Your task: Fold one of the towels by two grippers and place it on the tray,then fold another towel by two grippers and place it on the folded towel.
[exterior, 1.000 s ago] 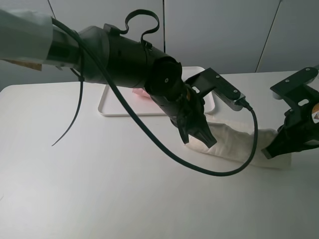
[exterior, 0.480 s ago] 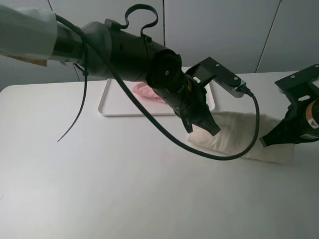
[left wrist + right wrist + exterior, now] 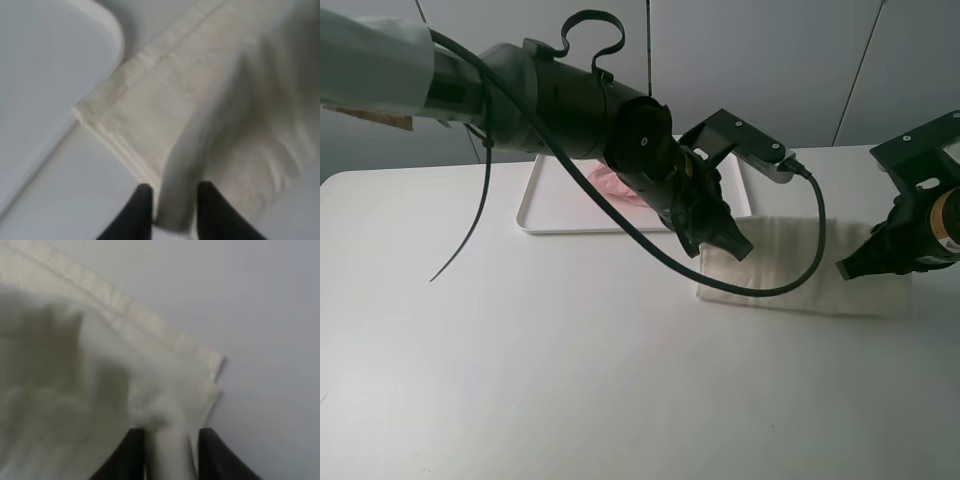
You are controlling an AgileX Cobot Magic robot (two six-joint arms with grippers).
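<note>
A cream towel [image 3: 790, 270] lies on the white table right of the middle, its near edge lifted over its far part. My left gripper [image 3: 738, 247] is shut on the towel's left near corner; the left wrist view shows the cloth [image 3: 200, 130] pinched between the fingertips [image 3: 140, 205]. My right gripper [image 3: 850, 268] is shut on the right near corner; the right wrist view shows the cloth [image 3: 90, 390] between its fingertips [image 3: 210, 450]. A pink folded towel [image 3: 615, 185] lies on the white tray [image 3: 545, 210] at the back, partly hidden by the left arm.
The left arm and its black cable [image 3: 790, 285] hang across the tray and towel. The tray's rounded corner [image 3: 107, 30] lies close beside the towel's left end.
Both grippers have carried the towel's near edge up and toward the back, over the rest of the towel. The towel now lies flatter and more squarely folded.
</note>
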